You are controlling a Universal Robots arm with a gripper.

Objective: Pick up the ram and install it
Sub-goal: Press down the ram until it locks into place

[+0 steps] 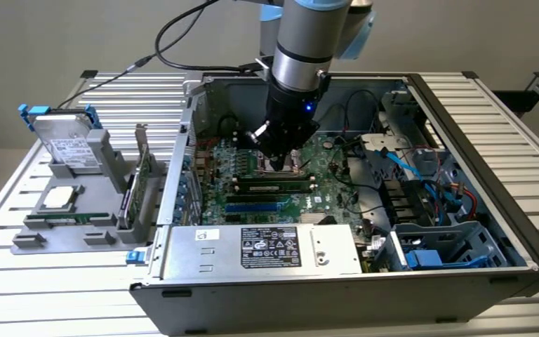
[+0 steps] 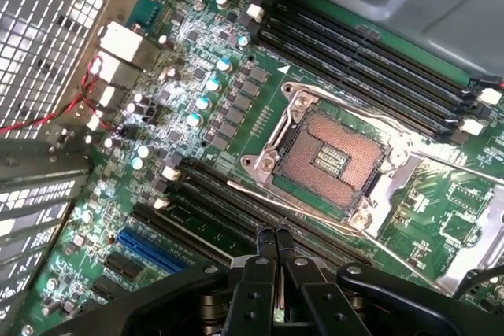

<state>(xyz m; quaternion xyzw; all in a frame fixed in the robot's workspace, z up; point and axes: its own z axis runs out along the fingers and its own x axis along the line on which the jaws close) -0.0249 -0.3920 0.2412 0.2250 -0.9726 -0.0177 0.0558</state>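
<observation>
Clenched, empty gripper [image 2: 274, 235] low over the motherboard [image 2: 236, 108], its tips hiding part of 1 ram [image 1: 271, 187] slot.

Open computer case [image 1: 494, 140] lying on a slatted worktop [image 1: 54, 295], robot arm reaching inside.
The gripper [image 1: 277, 149] hangs over the motherboard [image 1: 330, 184], just above the processor socket [image 2: 331, 159]; the ram [image 1: 271, 187] sits in the parts holder outside the case. A parts holder [image 1: 64, 235] lies at the exterior view's left.

light: even, bright overhead | shadows: soft inside case [image 1: 457, 232] | glare: motherboard [image 2: 205, 116] | blur: mild
</observation>
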